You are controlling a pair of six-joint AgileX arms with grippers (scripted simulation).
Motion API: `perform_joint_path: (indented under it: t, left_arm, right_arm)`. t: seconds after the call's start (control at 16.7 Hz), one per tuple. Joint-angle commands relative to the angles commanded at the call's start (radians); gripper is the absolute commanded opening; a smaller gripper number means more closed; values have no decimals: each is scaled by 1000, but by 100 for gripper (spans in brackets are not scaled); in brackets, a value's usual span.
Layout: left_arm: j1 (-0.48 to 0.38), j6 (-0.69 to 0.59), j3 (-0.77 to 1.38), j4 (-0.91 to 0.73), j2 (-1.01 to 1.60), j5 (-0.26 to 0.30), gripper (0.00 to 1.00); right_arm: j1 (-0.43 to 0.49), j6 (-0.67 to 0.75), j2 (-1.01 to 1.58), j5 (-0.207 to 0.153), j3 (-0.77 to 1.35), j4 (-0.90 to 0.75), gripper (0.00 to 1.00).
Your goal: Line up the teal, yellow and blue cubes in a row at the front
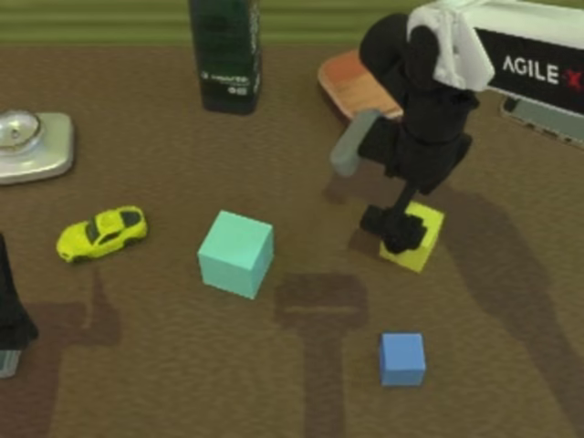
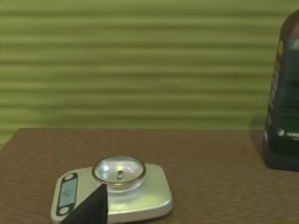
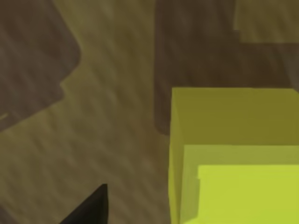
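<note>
The pale teal cube (image 1: 235,254) rests on the table left of centre. The yellow cube (image 1: 425,245) lies to its right, partly covered by my right gripper (image 1: 394,228), which hangs low over the cube's left part. In the right wrist view the yellow cube (image 3: 233,158) fills one side. One dark finger (image 3: 93,207) stands apart from it with bare table between, so the gripper is open. The small blue cube (image 1: 402,359) sits nearer the front, below the yellow one. My left gripper (image 1: 7,358) is parked open at the left edge.
A yellow-green toy car (image 1: 102,233) sits at the left. A silver kitchen scale (image 1: 27,146) lies behind it, and shows as the scale (image 2: 112,191) in the left wrist view. A dark bottle (image 1: 225,55) and an orange board (image 1: 351,82) stand at the back.
</note>
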Motion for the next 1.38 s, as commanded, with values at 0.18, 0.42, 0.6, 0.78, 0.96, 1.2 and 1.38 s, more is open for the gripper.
perform_joint_path:
  t: [0.18,0.42,0.6,0.78,0.96,1.2,1.38]
  left_arm:
    - [0,0,0,0,0,0,100]
    - [0,0,0,0,0,0,100]
    - [0,0,0,0,0,0,100]
    - [0,0,0,0,0,0,100]
    - [0,0,0,0,0,0,100]
    - [0,0,0,0,0,0,100]
    - [0,0,0,0,0,0,100]
  right_arm:
    - [0,0,42,0,-78,127,100]
    - [0,0,65,1,-116,180,100]
    - [0,0,65,1,-116,180,92]
    - [0,0,65,1,-116,180,70]
    - [0,0,65,1,-116,180,47]
    - [0,0,65,1,-116,180,17]
    - [0,0,65,1,-116,180,0]
